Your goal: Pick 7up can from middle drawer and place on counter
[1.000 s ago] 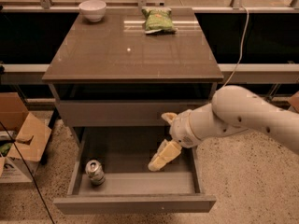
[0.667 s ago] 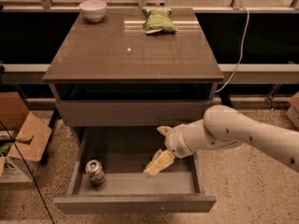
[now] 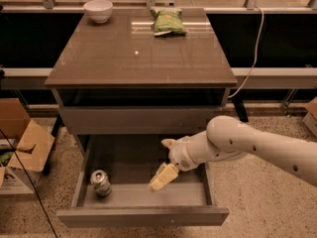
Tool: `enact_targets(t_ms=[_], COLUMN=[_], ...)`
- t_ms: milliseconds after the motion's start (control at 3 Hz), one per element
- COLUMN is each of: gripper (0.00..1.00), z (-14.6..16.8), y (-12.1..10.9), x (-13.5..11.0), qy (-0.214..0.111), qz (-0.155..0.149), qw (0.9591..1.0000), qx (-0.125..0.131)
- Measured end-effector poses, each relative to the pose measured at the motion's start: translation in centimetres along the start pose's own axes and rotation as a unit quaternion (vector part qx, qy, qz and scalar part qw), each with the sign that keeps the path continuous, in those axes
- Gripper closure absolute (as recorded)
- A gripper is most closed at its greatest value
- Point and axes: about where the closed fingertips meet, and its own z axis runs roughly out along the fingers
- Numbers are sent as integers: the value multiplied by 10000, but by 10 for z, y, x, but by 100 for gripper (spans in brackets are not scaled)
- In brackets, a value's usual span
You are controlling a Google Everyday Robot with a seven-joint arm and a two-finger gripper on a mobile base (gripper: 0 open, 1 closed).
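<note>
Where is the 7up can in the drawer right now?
In the camera view, the 7up can sits in the front left corner of the open middle drawer, by its left wall. The gripper hovers to its right, over the drawer's middle.

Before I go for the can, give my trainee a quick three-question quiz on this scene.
1. True or false: the 7up can sits on the counter.
2. The gripper is: A) above the counter; B) in the open middle drawer, right of the can; C) down at the floor.
3. Which two things rest on the counter?
Key: 1 false, it is in the drawer; 2 B; 3 the white bowl and the green snack bag.
</note>
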Motion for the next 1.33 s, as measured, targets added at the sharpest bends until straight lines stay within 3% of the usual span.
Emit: enact_targets(t_ms=[667,1333], gripper=[0,0], z=[98,193], y=[0,-16], x=[16,23], qy=[-346,-982], qz=[-124,53], qw=[9986,9935], qx=[-373,-572])
